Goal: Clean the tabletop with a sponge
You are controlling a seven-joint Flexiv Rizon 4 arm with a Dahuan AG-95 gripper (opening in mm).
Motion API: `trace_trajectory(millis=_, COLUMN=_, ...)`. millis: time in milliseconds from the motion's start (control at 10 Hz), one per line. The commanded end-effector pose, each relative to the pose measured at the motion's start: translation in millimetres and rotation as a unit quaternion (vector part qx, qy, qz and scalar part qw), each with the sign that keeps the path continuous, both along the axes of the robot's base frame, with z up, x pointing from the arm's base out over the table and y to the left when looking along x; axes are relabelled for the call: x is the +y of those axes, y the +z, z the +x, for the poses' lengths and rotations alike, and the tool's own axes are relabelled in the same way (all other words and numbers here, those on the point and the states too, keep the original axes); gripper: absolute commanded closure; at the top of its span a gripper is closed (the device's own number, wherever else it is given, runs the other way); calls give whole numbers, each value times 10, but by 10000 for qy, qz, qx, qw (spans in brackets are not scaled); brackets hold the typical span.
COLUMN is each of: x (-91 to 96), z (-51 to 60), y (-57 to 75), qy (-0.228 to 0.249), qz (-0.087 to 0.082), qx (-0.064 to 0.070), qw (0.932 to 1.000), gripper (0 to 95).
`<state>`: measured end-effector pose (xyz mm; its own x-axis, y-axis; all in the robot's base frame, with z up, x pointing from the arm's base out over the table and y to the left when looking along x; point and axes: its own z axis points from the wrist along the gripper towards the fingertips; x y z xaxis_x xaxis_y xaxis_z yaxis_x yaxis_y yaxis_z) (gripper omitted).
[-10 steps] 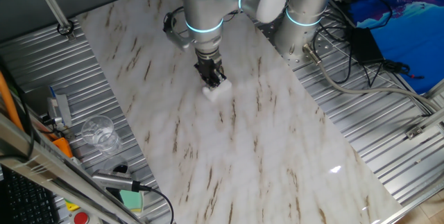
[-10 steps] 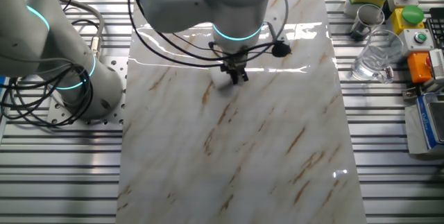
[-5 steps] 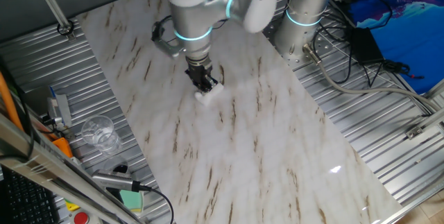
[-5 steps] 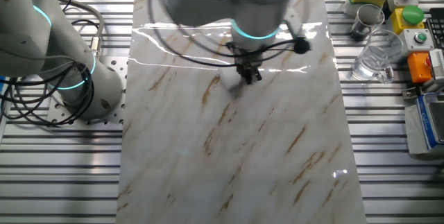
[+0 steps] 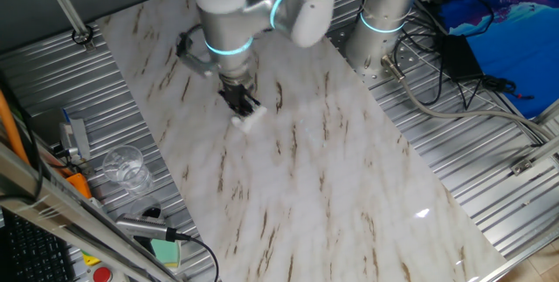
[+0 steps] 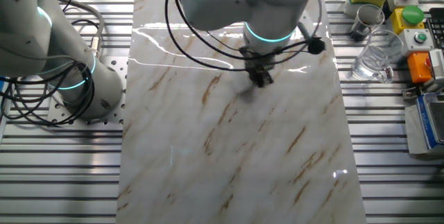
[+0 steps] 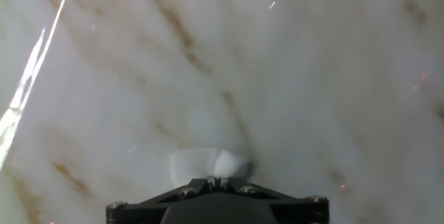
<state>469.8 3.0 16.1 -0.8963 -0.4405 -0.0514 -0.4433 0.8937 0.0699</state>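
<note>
Black two-finger gripper (image 5: 242, 105) is clamped narrow on the small white soft sponge block (image 5: 248, 120), pressing it down onto the glossy white marble-look tabletop with brown veins (image 5: 332, 195), upper-middle of the slab, toward the side edge nearest the clear glass (image 5: 123, 167). Hand view shows the sponge (image 7: 207, 164) pinched right at the fingertips and bulging out ahead of them, so the hold looks shallow. Risk, as I read it: drag on the slab could peel or twist the sponge out of the jaws, and too much downforce would put bare fingertips on the marble.
</note>
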Motion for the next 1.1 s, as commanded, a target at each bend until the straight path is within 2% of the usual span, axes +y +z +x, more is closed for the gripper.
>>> trace_trajectory(millis=100, x=-286, z=106, y=61, qy=651, qz=63, qx=194, qw=9977, gripper=950)
trace_trajectory(millis=200, x=-373, z=101, y=63, qy=751, qz=63, qx=174, qw=9970, gripper=950)
trace_trajectory(millis=400, x=-643, z=13, y=87, qy=1071, qz=40, qx=144, qw=9941, gripper=950)
trace_trajectory(millis=600, x=-774, z=-56, y=116, qy=1228, qz=28, qx=137, qw=9923, gripper=950)
trace_trajectory(millis=700, x=-791, z=-70, y=123, qy=1172, qz=80, qx=127, qw=9930, gripper=950)
trace_trajectory(millis=900, x=-730, z=-48, y=85, qy=1052, qz=324, qx=127, qw=9938, gripper=950)
trace_trajectory(millis=1000, x=-637, z=-45, y=56, qy=979, qz=415, qx=125, qw=9943, gripper=950)
trace_trajectory(millis=1100, x=-533, z=-48, y=48, qy=919, qz=437, qx=129, qw=9947, gripper=950)
